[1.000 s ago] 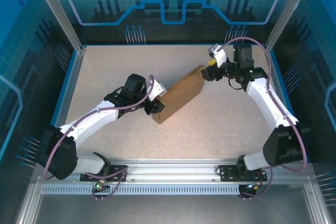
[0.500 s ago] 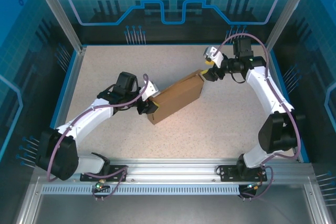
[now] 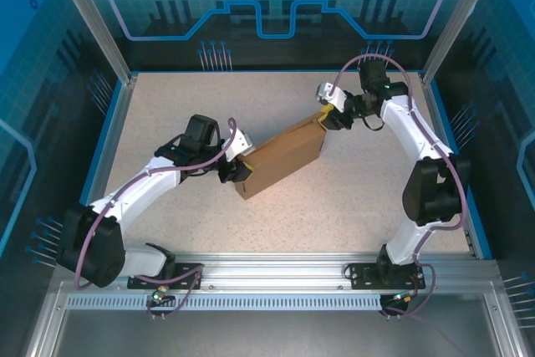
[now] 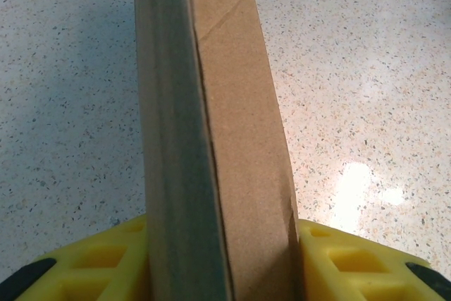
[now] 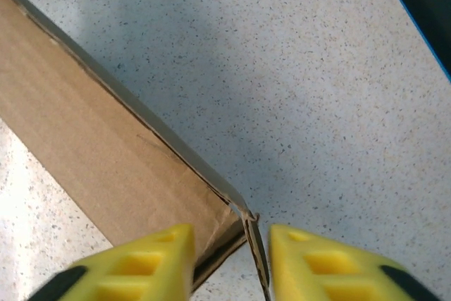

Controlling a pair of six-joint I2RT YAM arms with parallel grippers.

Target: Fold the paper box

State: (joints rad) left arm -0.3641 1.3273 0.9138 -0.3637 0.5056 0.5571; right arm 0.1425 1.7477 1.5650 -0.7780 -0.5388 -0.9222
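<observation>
The paper box (image 3: 282, 155) is a brown cardboard box standing on edge diagonally on the table. My left gripper (image 3: 236, 172) holds its lower-left end. In the left wrist view the box (image 4: 232, 103) stands on edge between the yellow fingers (image 4: 106, 262), and the left gripper (image 4: 222, 262) is shut on it with both pads against the cardboard. My right gripper (image 3: 328, 116) sits at the box's upper-right corner. In the right wrist view that corner (image 5: 243, 213) and a thin side flap lie between the fingers of the right gripper (image 5: 232, 262), which is open with gaps on both sides.
The speckled tabletop (image 3: 184, 106) is bounded by a blue rim and metal frame posts (image 3: 92, 18). The right arm's links (image 3: 426, 181) run along the right edge. Free room lies in front of the box and at the back left.
The box has turned to a flatter diagonal as the left gripper shifted left with it. The right arm has swung toward the back, its gripper staying at the box's upper-right corner.
</observation>
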